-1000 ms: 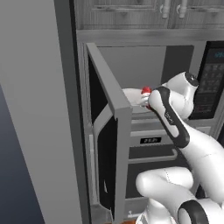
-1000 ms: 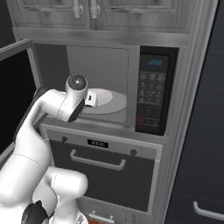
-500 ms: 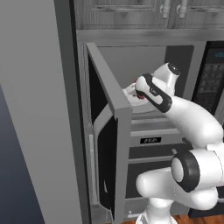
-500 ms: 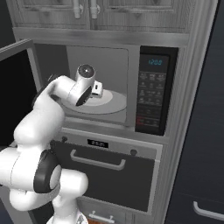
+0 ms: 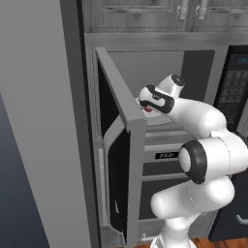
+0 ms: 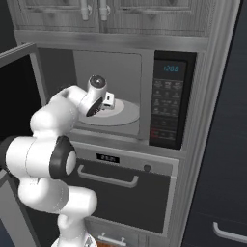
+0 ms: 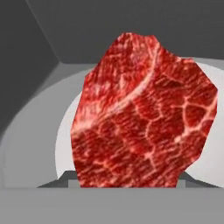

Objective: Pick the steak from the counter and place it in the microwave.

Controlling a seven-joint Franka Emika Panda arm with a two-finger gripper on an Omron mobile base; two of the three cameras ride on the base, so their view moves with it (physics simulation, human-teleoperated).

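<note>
The steak, a marbled red chunk, stands between my gripper's jaws and hides most of them in the hand view. From the left base view a bit of red steak peeks out at the gripper, which is shut on it. The hand reaches into the open microwave, with the gripper just above the left part of the white plate on the grey turntable. Behind the steak lies the white plate. The counter is out of view.
The microwave door stands swung open to the left, close beside my arm. The black keypad panel is right of the cavity. An oven drawer with a bar handle sits below, and cabinet doors above.
The hand has carried the steak further into the microwave cavity, over the plate. The elbow has folded up closer to the opening. The grip on the steak holds.
</note>
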